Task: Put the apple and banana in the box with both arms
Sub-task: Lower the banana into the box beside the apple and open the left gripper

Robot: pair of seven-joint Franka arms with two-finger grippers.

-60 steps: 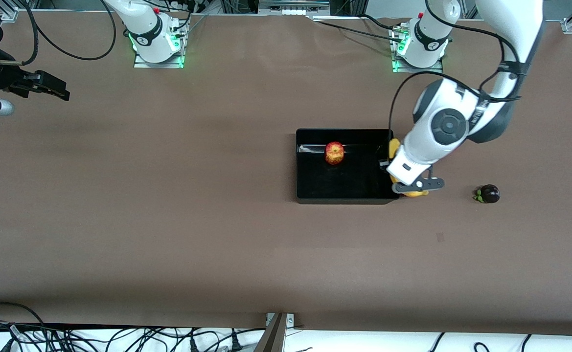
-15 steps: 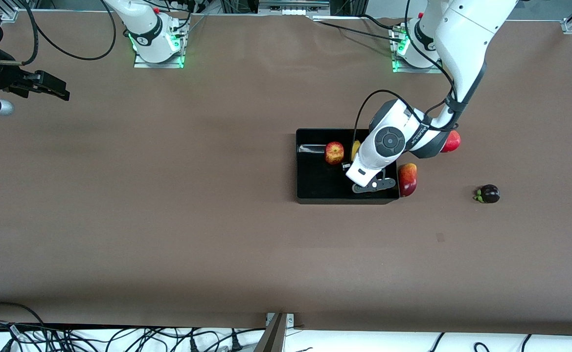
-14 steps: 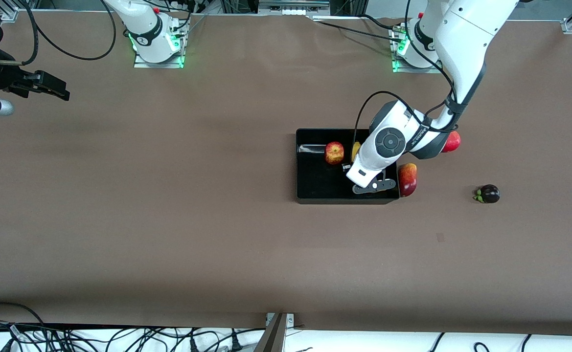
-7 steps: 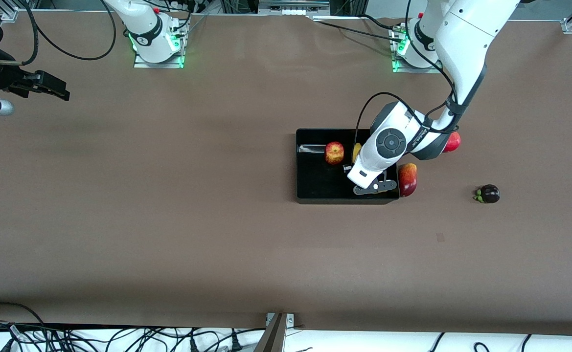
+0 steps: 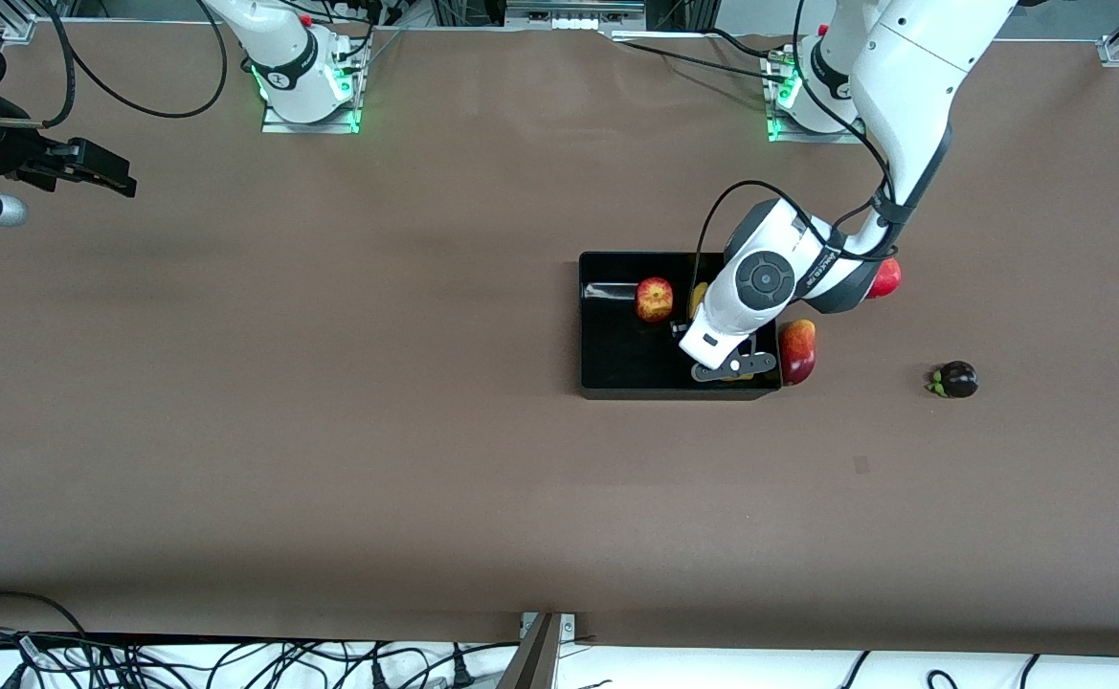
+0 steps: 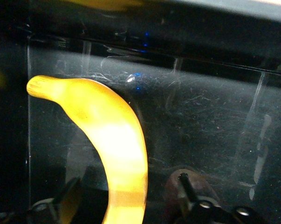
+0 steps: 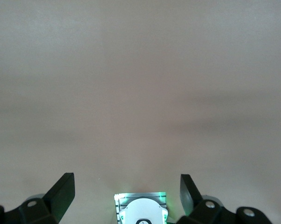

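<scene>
As we find the scene: the banana (image 6: 117, 144) lies on the floor of the box (image 5: 616, 390), with the apple (image 5: 654, 299) also inside, toward the right arm's end.
Left hand (image 6: 128, 200): low in the box, fingers spread clear of the banana on either side, gripping nothing.
Right hand (image 7: 126, 186): waits wide open and empty over the tabletop (image 5: 329, 431) at the right arm's end.
Doing it well: we judge a straight lift best, fingers kept apart so neither drags the banana or clips the wall.
Bystanders: a dark-red and orange fruit (image 5: 797, 350) sits just beside the box.
Writing: lettering on the left arm's wrist is too small to read.
</scene>
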